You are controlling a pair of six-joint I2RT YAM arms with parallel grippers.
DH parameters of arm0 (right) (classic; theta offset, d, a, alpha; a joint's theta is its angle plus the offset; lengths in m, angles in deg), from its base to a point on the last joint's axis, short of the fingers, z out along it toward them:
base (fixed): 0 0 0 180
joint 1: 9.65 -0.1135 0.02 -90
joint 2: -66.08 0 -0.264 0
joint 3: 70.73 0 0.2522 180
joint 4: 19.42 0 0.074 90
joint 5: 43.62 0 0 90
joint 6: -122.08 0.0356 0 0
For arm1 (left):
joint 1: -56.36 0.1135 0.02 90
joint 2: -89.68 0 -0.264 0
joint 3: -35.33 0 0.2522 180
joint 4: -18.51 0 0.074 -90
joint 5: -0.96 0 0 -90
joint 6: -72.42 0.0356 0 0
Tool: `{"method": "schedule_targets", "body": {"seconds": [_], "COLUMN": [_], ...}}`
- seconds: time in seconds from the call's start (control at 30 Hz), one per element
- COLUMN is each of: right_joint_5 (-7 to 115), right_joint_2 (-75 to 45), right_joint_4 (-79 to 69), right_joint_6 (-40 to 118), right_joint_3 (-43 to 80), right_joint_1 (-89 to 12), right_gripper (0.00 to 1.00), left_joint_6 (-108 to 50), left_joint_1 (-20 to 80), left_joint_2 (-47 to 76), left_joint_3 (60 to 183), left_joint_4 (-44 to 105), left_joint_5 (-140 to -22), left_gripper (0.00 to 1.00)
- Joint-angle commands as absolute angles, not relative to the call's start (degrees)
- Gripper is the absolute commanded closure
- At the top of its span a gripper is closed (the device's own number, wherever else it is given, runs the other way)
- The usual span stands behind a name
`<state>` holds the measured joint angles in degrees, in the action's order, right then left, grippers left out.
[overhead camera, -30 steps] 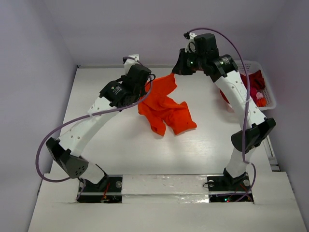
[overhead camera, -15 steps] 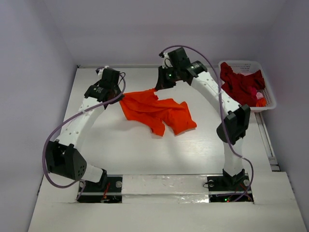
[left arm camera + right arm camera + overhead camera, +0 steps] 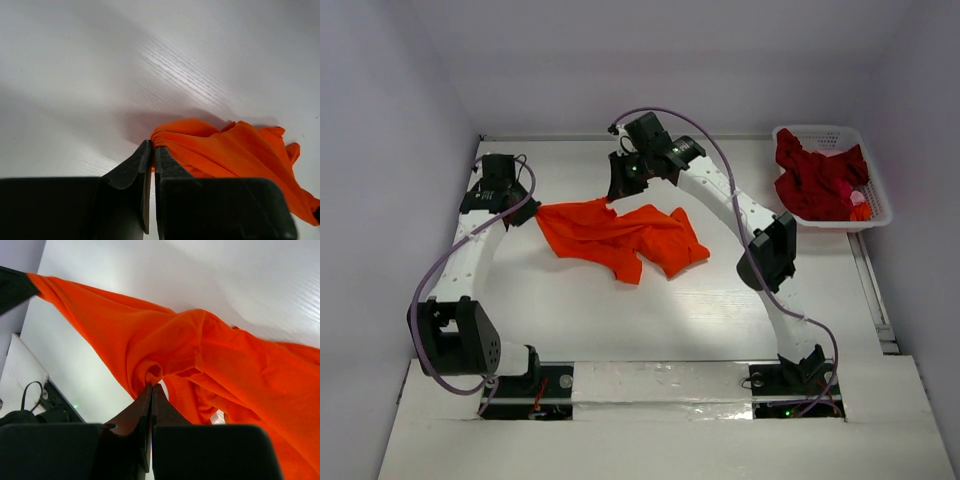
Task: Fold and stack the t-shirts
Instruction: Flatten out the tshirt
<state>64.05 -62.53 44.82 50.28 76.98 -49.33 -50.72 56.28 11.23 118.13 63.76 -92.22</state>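
Now mid-spread on the orange shirt [image 3: 615, 235], which lies just toward 10 o'clock from the middle of the desk [image 3: 720, 310], bunched and rumpled at its 3 o'clock end. Pinched at the 9 o'clock tip by the left claw [image 3: 151, 149], clamped down to a sliver on a fold of cloth. Pinched at the 12 o'clock edge by the right claw [image 3: 151, 390], likewise tight on a gathered bit of fabric. Drawn fairly taut between the two grips, slack beyond them.

Looks light, soft and floppy. Likely to sag, drag on the desk and wrinkle rather than keep any shape, so best moved low and slowly. Probably better held at shoulder seams or hem corners than at mid-cloth bunches, to get a flat spread before any fold.

Over at 2 o'clock, a dark red shirt [image 3: 820, 180] heaped in the white basket [image 3: 820, 130], touched by neither claw and not yet folded.
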Motion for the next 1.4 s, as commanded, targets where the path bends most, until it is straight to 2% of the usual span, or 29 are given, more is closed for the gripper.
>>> {"method": "schedule_targets", "body": {"seconds": [0.0,0.1,0.13,0.17,0.23,0.27,0.3,0.33,0.57,0.83,0.93,0.97,1.03,1.1,1.13,1.37], "right_joint_5": [63.78,63.08,62.73,62.55,62.72,62.9,62.99,62.99,64.3,66.33,66.33,66.07,63.88,61.6,60.19,50.25], "right_joint_2": [-64.08,-63.03,-62.16,-61.89,-61.62,-61.62,-61.8,-61.88,-62.67,-66.28,-66.19,-66.02,-64.97,-64.26,-63.65,-57.58], "right_joint_4": [46.9,45.58,44.88,44.53,44.35,44.35,44.44,44.52,44.35,44.79,44.35,44.0,43.82,43.74,43.47,40.48], "right_joint_6": [50.45,50.28,50.01,50.01,49.92,49.66,49.57,49.4,50.62,52.3,52.82,52.82,53.0,53.44,53.87,57.83], "right_joint_3": [80.49,77.95,77.07,75.5,74.43,74.08,73.73,73.64,73.89,74.52,73.55,73.29,72.85,72.49,71.88,69.68], "right_joint_1": [-49.81,-52.36,-53.49,-53.51,-54.21,-54.73,-54.74,-55.34,-56.41,-58.25,-58.25,-58.25,-58.25,-58.25,-58.25,-58.25], "right_gripper": [1.0,1.0,1.0,1.0,1.0,1.0,1.0,1.0,1.0,1.0,0.71,0.5,0.26,0.17,0.16,0.19], "left_joint_6": [-50.62,-51.5,-51.76,-52.03,-52.73,-52.82,-53.08,-53.43,-58.44,-60.2,-60.21,-60.12,-59.77,-59.33,-59.15,-57.66], "left_joint_1": [58.29,58.29,58.29,58.29,58.29,58.29,58.29,58.29,56.27,50.65,48.54,48.53,48.53,48.53,48.53,47.48], "left_joint_2": [11.02,10.58,10.84,11.63,12.68,13.65,14.18,14.88,19.1,20.51,21.13,21.56,22.44,22.71,22.8,22.1], "left_joint_3": [114.76,110.8,109.92,108.52,107.89,107.89,107.89,107.81,105.43,108.42,108.42,108.42,108.42,108.94,109.21,111.23], "left_joint_4": [61.1,59.26,58.56,57.51,56.8,56.19,55.83,55.39,46.79,48.53,49.76,50.02,50.9,51.69,51.96,52.93], "left_joint_5": [-92.12,-90.1,-89.4,-89.3,-89.3,-86.95,-86.06,-85.0,-72.52,-75.15,-76.64,-77.34,-78.31,-79.01,-79.28,-78.67], "left_gripper": [1.0,0.99,0.9,0.66,0.39,0.19,0.08,0.01,0.01,0.01,0.01,0.01,0.01,0.01,0.01,0.01]}}
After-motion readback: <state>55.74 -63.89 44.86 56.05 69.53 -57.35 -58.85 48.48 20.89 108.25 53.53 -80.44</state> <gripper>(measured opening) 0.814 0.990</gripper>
